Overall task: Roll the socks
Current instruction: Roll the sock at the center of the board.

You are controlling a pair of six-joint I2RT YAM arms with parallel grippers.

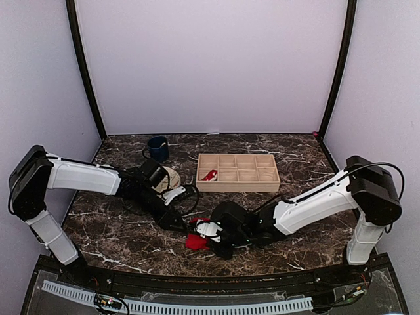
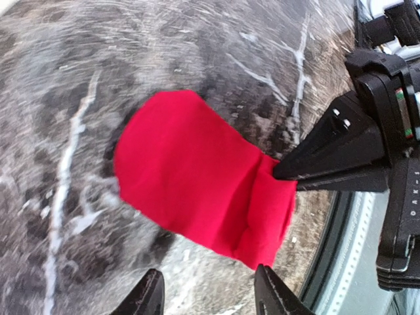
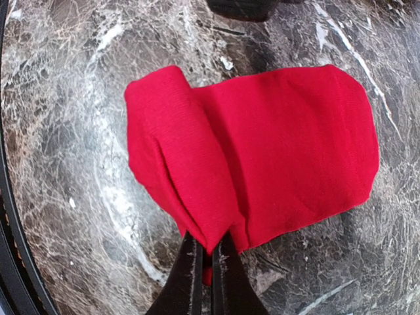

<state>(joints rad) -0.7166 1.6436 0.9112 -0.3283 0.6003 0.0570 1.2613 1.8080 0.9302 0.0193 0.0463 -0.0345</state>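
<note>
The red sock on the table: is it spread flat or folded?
Partly folded: one end of the sock lies doubled over the rest, pinched in the shut right tool.

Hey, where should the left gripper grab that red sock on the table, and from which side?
Probably the free end of the folded ridge, coming from the side opposite the right gripper, which pinches the ridge's other end. The sock lies flat elsewhere, so only that doubled fold stands up enough to pinch. The open left gripper hangs close by.
</note>
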